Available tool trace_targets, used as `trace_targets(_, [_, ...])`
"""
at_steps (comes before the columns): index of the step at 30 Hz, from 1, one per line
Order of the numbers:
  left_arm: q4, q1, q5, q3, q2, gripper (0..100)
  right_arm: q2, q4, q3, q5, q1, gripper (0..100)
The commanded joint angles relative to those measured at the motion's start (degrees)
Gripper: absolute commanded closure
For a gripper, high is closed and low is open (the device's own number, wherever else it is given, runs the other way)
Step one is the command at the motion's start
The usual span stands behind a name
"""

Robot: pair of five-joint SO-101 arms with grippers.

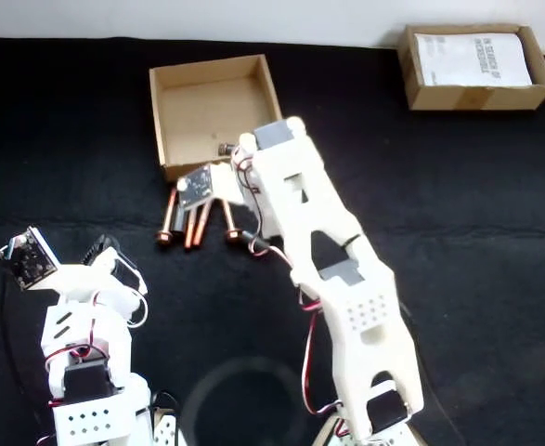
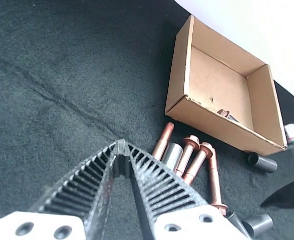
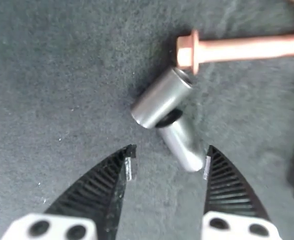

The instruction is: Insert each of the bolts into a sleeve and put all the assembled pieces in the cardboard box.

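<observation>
Black mat (image 1: 458,232): R hand (image 3: 170,151) open, low over sleeves (image 3: 162,97); L hand (image 2: 121,146) closed, aimed at bolts (image 2: 197,160).

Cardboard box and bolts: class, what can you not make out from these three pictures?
1. Piece in the cardboard box, left wrist view: the near wall hides its shaft, so I cannot tell whether it is sleeved.
2. Bolts, high view: the right arm covers some ends nearest the box.
3. Bolt, right wrist view: cut off by the picture's edge.
</observation>
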Motion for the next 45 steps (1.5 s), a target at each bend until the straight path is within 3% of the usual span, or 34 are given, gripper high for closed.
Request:
trace_targets(1, [0.18,0.57,-0.09,1.01,-0.75,97,1.89,0.13,-3.74,0.44,-0.40,79.6])
trace_targets(7, [0.18,0.57,-0.09,1.01,-0.84,97,8.84,0.04,-9.71,0.35,-0.22,80.3])
trace_targets(9, [0.18,0.57,-0.09,1.01,-0.84,97,11.65,0.04,-12.62,0.26,-0.04,86.3])
trace_targets(11, [0.18,0.57,-0.09,1.01,-0.84,97,14.37,0.04,-15.43,0.26,-0.04,99.0])
trace_targets(21, [0.18,0.84,-0.09,1.01,-0.84,97,18.42,4.00,-34.86,-8.88,1.45,99.0])
trace_targets(33, [0.18,1.01,-0.09,1.01,-0.75,97,6.64,3.56,-63.16,-26.29,2.24,99.1])
trace_targets(41, [0.09,1.01,-0.09,1.01,-0.75,97,-9.89,4.26,-63.08,-40.97,5.41,99.1])
trace_targets(45, [2.02,1.01,0.00,1.01,-0.75,88,-20.00,4.70,-62.90,-43.43,7.69,99.1])
